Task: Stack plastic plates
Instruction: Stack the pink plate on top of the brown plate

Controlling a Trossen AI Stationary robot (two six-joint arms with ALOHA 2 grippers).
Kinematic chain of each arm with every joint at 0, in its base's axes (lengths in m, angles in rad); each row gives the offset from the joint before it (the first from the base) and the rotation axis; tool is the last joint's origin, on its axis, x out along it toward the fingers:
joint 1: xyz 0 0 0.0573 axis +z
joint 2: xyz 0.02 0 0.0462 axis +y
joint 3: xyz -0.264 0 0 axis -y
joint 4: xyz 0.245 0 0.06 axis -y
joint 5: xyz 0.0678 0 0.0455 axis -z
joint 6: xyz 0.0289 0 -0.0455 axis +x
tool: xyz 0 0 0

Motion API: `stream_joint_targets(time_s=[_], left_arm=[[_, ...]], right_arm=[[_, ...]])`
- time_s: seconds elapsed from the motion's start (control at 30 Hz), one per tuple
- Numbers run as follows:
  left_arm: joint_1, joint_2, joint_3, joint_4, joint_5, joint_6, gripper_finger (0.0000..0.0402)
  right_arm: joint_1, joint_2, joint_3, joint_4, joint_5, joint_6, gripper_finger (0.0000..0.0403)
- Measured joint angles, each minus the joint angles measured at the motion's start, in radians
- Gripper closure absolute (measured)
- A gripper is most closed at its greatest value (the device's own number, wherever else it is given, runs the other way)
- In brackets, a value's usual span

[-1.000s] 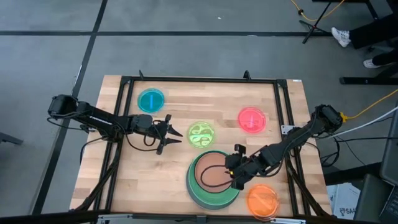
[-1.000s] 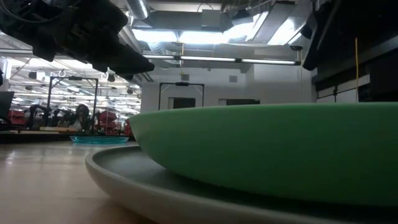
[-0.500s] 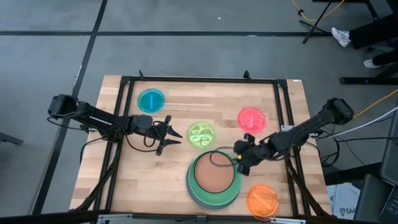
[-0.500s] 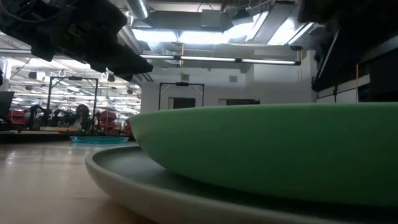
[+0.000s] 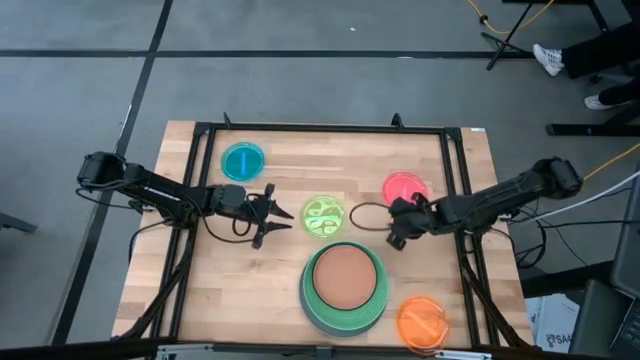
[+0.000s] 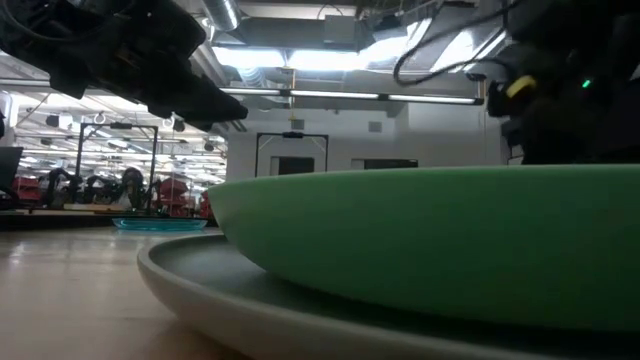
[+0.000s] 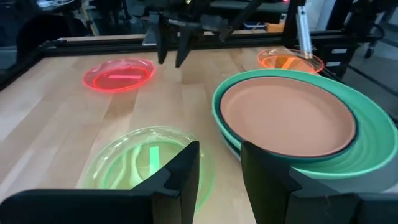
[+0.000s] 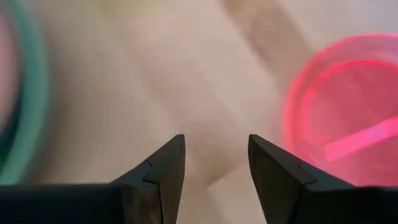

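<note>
A stack stands near the table's near edge: the brown plate lies on a dark teal rim inside the mint green plate, which rests on the grey plate. The lime-patterned plate, cyan plate, pink plate and orange plate lie singly on the wood. My left gripper hovers open just left of the lime-patterned plate. My right gripper is open, between the stack and the pink plate, holding nothing.
A black metal frame runs round the tabletop's edges. A loose cable loop hangs by the right arm, between the lime-patterned and pink plates. Bare wood lies left of the stack.
My right gripper has moved off the brown plate's right rim, away from the stack toward the table's far edge, and now sits beside the pink plate. The brown plate stays flat on the stack. The left arm has kept still.
</note>
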State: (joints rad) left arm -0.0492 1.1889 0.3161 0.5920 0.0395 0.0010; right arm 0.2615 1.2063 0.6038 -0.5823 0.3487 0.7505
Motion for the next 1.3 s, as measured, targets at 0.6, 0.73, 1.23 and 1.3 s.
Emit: stream_joint_targets(time_s=[0.6, 0.73, 1.23, 1.3], left_arm=[[0.000, 0.000, 0.000, -0.003, -0.003, 0.001, 0.0290], [0.000, 0.000, 0.000, 0.007, -0.004, 0.001, 0.0290], [0.000, 0.000, 0.000, 0.007, -0.003, 0.001, 0.0290], [0.000, 0.000, 0.000, 0.007, -0.003, 0.001, 0.0290]], right_arm=[[-0.173, 0.035, -0.156, 0.200, 0.059, -0.206, 0.0238], [-0.171, 0.035, -0.166, 0.209, 0.062, -0.233, 0.0238], [-0.170, 0.035, -0.222, 0.249, 0.090, -0.280, 0.0268], [-0.170, 0.035, -0.223, 0.246, 0.093, -0.291, 0.0294]])
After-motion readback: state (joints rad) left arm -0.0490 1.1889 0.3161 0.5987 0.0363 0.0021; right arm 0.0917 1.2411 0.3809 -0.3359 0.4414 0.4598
